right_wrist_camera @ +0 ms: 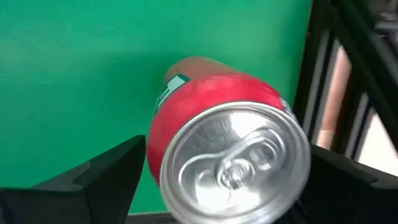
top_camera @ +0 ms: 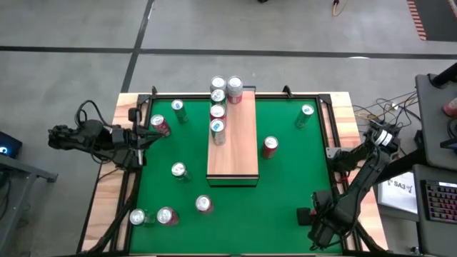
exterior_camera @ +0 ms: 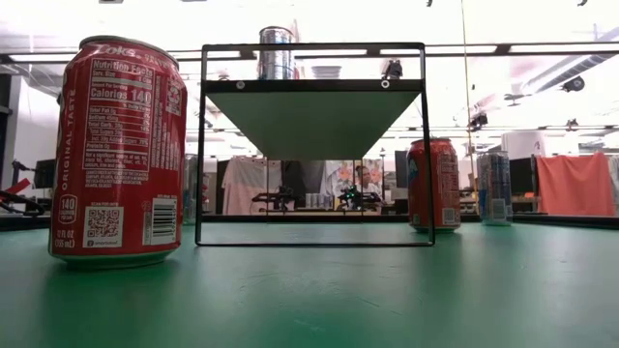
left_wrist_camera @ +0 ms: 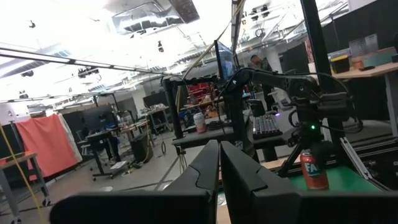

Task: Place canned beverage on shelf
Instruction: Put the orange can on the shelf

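Note:
The shelf [top_camera: 239, 143] is a long pale wooden board on a low dark frame [exterior_camera: 314, 145], standing mid-table. Several cans [top_camera: 218, 112] stand upright along its far end. My right gripper [top_camera: 314, 214] is at the near right corner, pointing down and open. A red can with a silver top [right_wrist_camera: 230, 155] stands upright on the green surface right below it. One finger [right_wrist_camera: 106, 177] stands on each side of the can's top, apart from it. The gripper hides this can in the high view. My left gripper [left_wrist_camera: 219, 168] waits shut at the table's left edge [top_camera: 143, 135].
Loose cans stand about the green surface [top_camera: 285, 185]: a red one [top_camera: 269, 146] right of the shelf, one at the far right [top_camera: 307, 113], several on the left [top_camera: 178, 170] and near edge [top_camera: 203, 203]. A dark rail [right_wrist_camera: 323, 74] runs close beside the right gripper.

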### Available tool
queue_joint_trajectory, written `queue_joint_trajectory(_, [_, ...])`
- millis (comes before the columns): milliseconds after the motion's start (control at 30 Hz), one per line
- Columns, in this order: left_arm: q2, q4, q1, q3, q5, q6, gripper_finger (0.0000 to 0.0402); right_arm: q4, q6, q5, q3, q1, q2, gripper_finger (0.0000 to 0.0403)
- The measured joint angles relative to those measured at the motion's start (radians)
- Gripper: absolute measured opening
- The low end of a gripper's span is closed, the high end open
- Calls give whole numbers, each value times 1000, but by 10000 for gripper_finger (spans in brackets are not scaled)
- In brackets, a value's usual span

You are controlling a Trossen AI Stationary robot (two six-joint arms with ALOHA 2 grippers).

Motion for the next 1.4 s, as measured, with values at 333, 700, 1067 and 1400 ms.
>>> queue_joint_trajectory(333, [4,-1,0,0,0,0,0,3,33,3,1,0,20,295])
queue_joint_trajectory(700, [12,-3,0,0,0,-13,0,-291,27,132,190,-41,13,295])
queue_joint_trajectory(1067, [52,-4,0,-1,0,-54,0,-369,-224,643,344,-193,-21,295])
queue_joint_trajectory(1400, [112,-1,0,-1,0,-68,0,-354,-695,777,540,-404,-21,295])
